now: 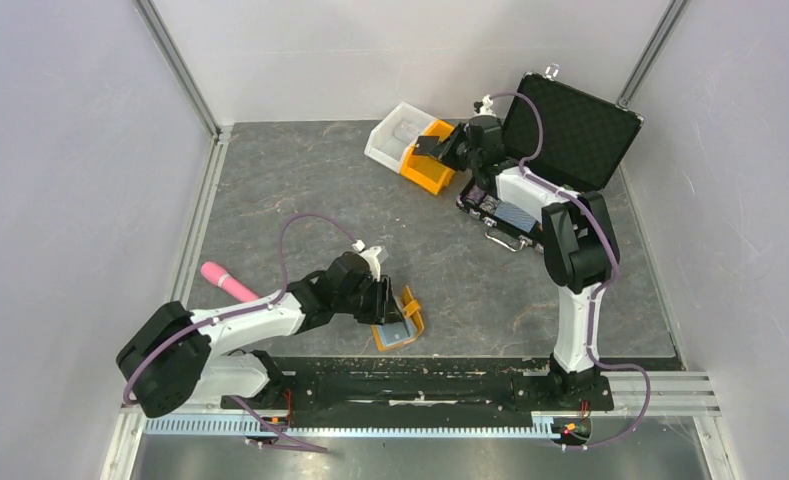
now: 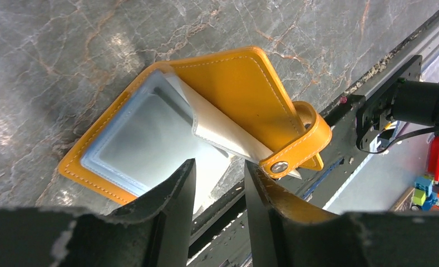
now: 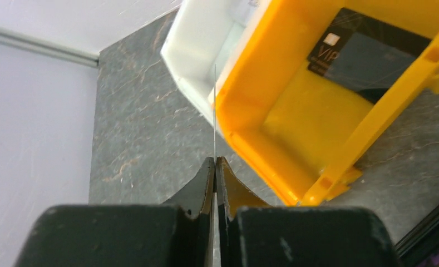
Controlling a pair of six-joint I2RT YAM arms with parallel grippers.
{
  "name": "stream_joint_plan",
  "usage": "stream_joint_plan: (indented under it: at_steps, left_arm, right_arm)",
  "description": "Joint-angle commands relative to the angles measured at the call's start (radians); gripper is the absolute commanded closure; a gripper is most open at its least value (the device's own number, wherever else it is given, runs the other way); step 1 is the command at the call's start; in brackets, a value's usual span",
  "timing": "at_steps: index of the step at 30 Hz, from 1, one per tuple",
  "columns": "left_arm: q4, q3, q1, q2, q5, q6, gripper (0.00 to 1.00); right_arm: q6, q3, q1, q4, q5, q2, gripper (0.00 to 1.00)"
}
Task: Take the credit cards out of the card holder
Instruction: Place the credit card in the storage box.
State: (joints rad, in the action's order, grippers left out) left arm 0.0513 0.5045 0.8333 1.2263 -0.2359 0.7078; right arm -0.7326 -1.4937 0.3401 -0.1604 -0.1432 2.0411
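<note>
The orange-tan card holder (image 1: 400, 322) lies open near the table's front edge, its light blue inner panels (image 2: 144, 133) facing up and its snap strap (image 2: 300, 144) curled at the right. My left gripper (image 1: 388, 300) hovers over its near edge, jaws apart and empty (image 2: 220, 172). My right gripper (image 1: 442, 148) is at the back, shut on a thin card (image 3: 214, 111) seen edge-on, held over the seam between the white bin and the orange bin. A black card (image 3: 367, 55) lies inside the orange bin (image 3: 295, 128).
The orange bin (image 1: 425, 170) and the white bin (image 1: 395, 135) stand side by side at the back. An open black case (image 1: 570, 130) stands at the back right. A pink object (image 1: 228, 282) lies at the left. The arms' base rail (image 1: 420, 385) runs along the front.
</note>
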Motion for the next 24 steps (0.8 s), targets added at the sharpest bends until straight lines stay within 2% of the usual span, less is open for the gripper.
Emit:
stream_joint_plan:
  at_steps: [1, 12, 24]
  left_arm:
    - [-0.1, 0.004, 0.004, 0.026, -0.069, -0.01, 0.54]
    - [-0.172, 0.005, 0.006, 0.078, -0.092, -0.008, 0.52]
    - [-0.176, 0.005, 0.006, 0.098, -0.104, -0.01, 0.52]
  right_arm:
    - [-0.053, -0.103, -0.036, -0.011, 0.027, 0.056, 1.0]
    - [-0.119, -0.223, -0.075, 0.04, 0.039, 0.176, 1.0]
    - [-0.195, -0.226, -0.076, 0.035, 0.1, 0.206, 1.0]
